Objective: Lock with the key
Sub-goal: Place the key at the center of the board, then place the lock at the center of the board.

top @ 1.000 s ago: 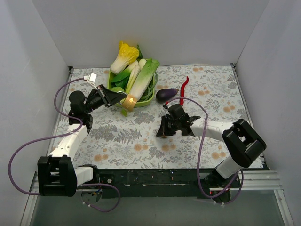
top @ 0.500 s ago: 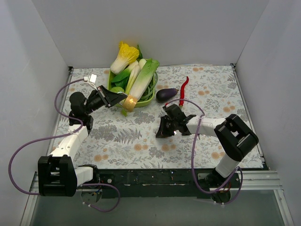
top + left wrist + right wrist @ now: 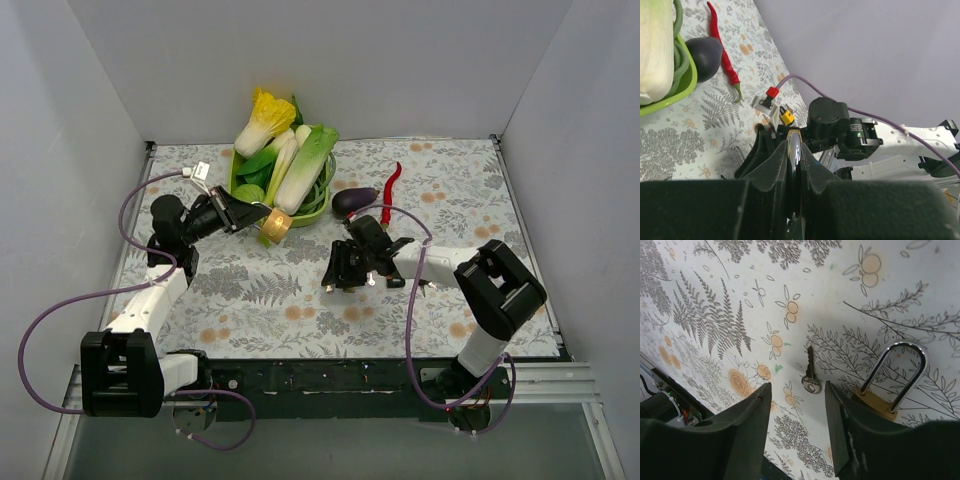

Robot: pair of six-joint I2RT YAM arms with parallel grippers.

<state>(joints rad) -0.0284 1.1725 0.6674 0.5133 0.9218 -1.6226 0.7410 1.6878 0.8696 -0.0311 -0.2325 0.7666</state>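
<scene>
My left gripper (image 3: 248, 215) is shut on the shiny shackle of a brass padlock (image 3: 272, 228), held up in front of the basket; in the left wrist view the shackle (image 3: 794, 155) sits pinched between the jaws. A small silver key (image 3: 810, 376) lies flat on the floral cloth. My right gripper (image 3: 797, 387) hovers just above it, open, one finger on each side of the key and touching nothing. A second brass padlock (image 3: 876, 403) lies on the cloth right of the key, its body partly hidden by my right finger. In the top view the right gripper (image 3: 335, 278) partly hides the key.
A green basket (image 3: 318, 205) of leafy vegetables stands at the back centre. A dark eggplant (image 3: 350, 200) and a red chilli (image 3: 390, 185) lie just right of it. White walls close in the cloth on three sides. Purple cables loop from both arms.
My right gripper has opened and shifted slightly left; the key now lies free on the cloth. The left gripper has lowered its padlock a little toward the front.
</scene>
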